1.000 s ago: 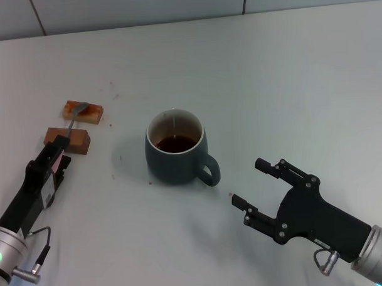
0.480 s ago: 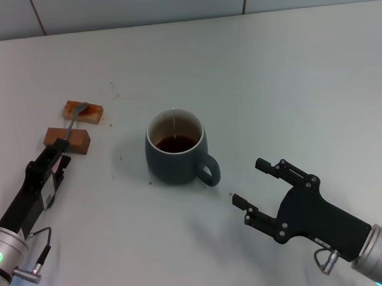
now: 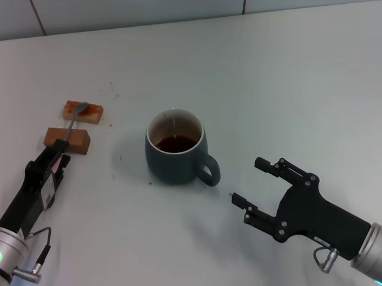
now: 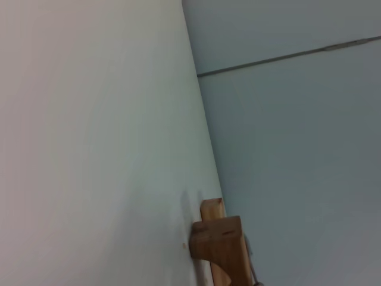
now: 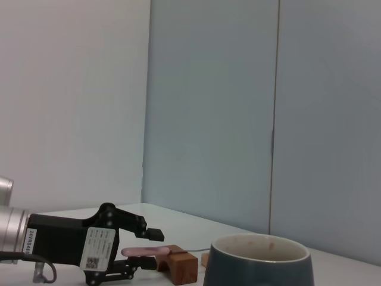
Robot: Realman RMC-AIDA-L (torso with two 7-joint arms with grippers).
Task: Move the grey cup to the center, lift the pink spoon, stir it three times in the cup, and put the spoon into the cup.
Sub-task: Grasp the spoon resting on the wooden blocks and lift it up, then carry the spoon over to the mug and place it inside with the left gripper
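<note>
My left gripper [image 3: 58, 152] straddles the slim pink spoon [image 5: 141, 252], jaws open; my right gripper [image 3: 250, 182] sits open beside the squat grey-blue ceramic cup [image 3: 174, 147].

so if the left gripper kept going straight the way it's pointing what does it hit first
Probably the pink spoon: its handle already lies between the open fingers of the left gripper. Just beyond comes the nearer brown block the spoon rests on, though depth is hard to judge.

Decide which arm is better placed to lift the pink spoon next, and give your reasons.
Left. The left claw is already at the spoon handle on the wooden blocks. The right claw hangs open beside the cup, far from the spoon.
</note>
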